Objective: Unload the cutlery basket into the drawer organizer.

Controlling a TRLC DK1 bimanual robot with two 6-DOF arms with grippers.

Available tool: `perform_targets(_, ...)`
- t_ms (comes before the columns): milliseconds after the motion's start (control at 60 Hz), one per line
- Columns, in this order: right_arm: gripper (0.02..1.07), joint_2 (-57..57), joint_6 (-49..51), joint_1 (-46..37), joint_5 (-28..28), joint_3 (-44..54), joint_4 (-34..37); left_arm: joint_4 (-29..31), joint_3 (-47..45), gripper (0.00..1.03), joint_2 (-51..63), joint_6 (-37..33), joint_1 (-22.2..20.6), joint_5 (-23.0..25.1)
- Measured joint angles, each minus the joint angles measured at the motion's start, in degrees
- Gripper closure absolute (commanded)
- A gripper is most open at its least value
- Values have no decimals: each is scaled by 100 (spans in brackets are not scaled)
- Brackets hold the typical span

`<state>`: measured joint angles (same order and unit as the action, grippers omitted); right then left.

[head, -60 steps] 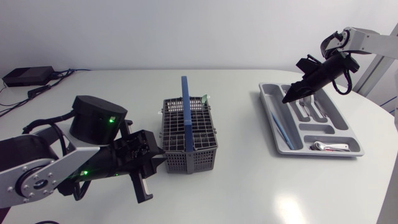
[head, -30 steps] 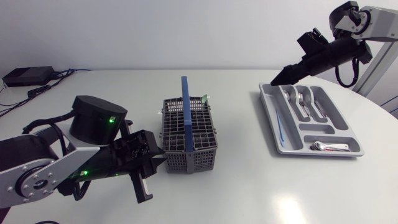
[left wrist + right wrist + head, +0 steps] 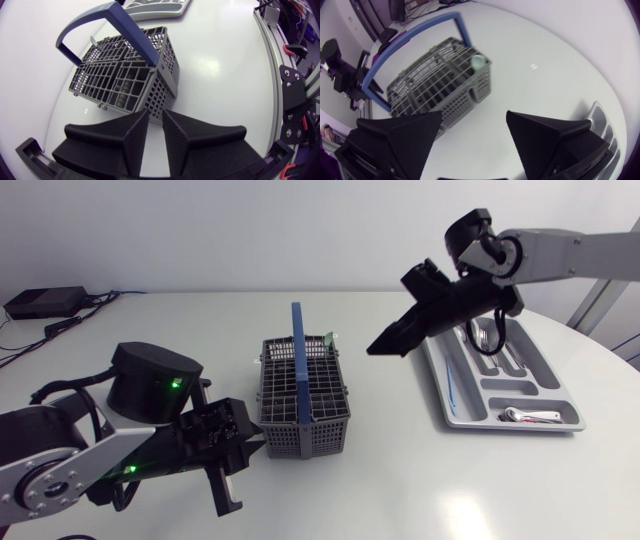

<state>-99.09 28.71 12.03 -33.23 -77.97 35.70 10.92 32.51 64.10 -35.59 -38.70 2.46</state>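
One right end effector (image 3: pixel 374 349), open, swung from organizer (image 3: pixel 497 389) toward basket (image 3: pixel 310 435)

The left arm (image 3: pixel 95 448) has a silver-grey link with a round black joint set into it. Next to it is a squat black drum (image 3: pixel 150 385) with a small green light (image 3: pixel 178 385). A second green light glows on the black wrist. Black cables (image 3: pixel 70 392) loop beside the drum. The left pincer (image 3: pixel 155 117) is matte black, two broad wedge fingers with finely ribbed faces on a wide black base. The right arm (image 3: pixel 570 252) is a pale silver-grey tube ending in a rounded black joint, with a black cable loop (image 3: pixel 478 340) at the wrist. The right pincer (image 3: pixel 474 116) has the same matte black wedges, grainy in texture.
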Motion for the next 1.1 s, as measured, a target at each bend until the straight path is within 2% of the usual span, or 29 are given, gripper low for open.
perform_targets(117,16,702,114,562,57,975,-350,0,-7,82,-33,0,0,0)
perform_targets(367,16,1731,260,1495,979,2048,-1172,0,-7,82,-35,0,0,-46)
perform_targets(683,16,1469,238,1908,1672,2334,-1840,0,-7,82,-35,0,-13,-149)
perform_targets(900,16,1290,170,2031,1814,2371,-1963,0,-7,82,-35,0,-13,-149)
perform_targets(1100,16,1484,168,1827,1663,2363,-1939,4,-7,82,-35,-2,-20,-151)
